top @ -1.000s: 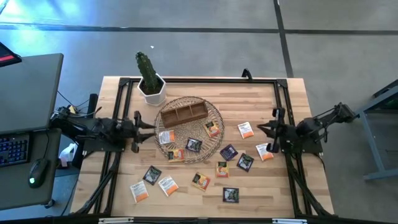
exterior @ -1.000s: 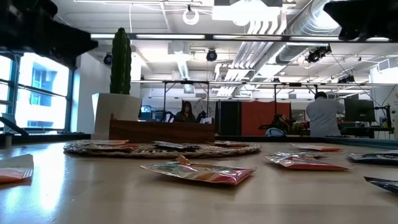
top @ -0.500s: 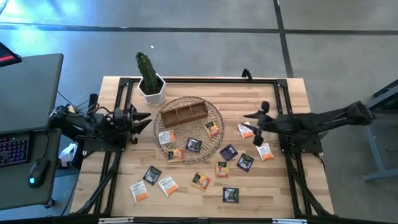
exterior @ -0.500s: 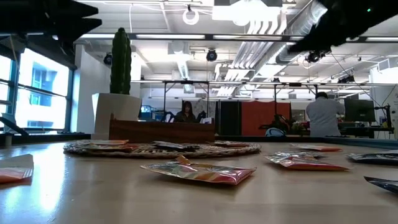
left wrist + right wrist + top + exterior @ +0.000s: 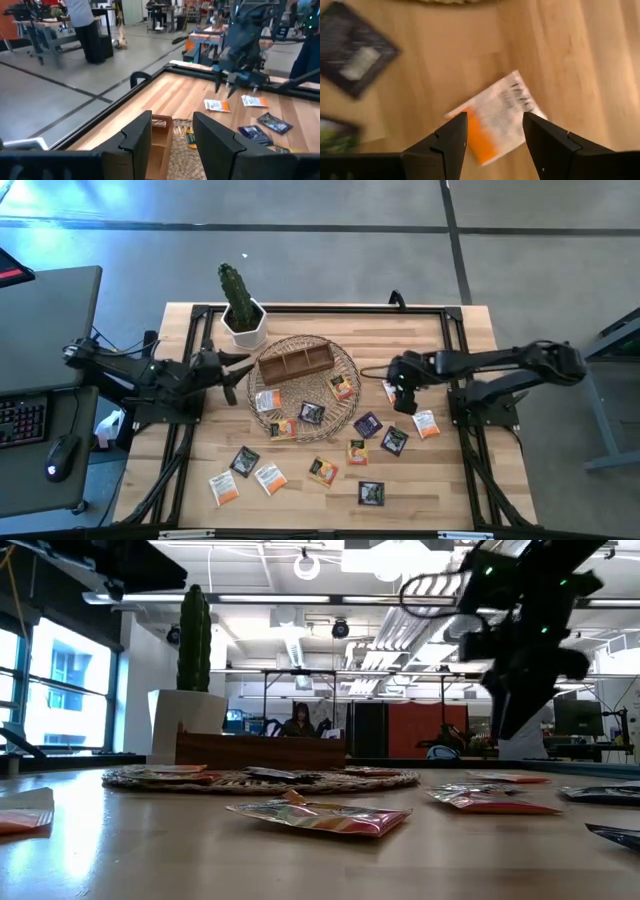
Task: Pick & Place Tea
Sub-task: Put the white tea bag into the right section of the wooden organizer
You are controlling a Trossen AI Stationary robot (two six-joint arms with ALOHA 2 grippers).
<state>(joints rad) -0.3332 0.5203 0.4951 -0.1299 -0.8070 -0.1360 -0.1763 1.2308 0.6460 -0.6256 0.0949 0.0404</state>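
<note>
Hanging point-down over the table, the right gripper (image 5: 398, 393) has its two dark fingers (image 5: 451, 137) spread wide apart and gripping nothing, and an orange-and-white sachet (image 5: 496, 117) lies flat on the bare wood directly beneath the gap between them; whether the tips touch the paper cannot be told. A dark purple-black sachet (image 5: 354, 56) lies off to one side of those jaws, well clear of them. In the high view this same orange-and-white sachet shows only partly under the gripper, just beside the round wicker mat (image 5: 345, 368), with the rest of the tea scattered nearby: another orange-and-white one (image 5: 426, 424) outward of the jaws, dark ones (image 5: 367, 424) further down the table, and several lying on the mat beside the wooden compartment box (image 5: 295, 363). The left gripper (image 5: 232, 373) hovers at the opposite edge of the mat, its jaws likewise parted and empty, and the box's end (image 5: 159, 142) sits just ahead of the gap between its fingers (image 5: 139, 134).
</note>
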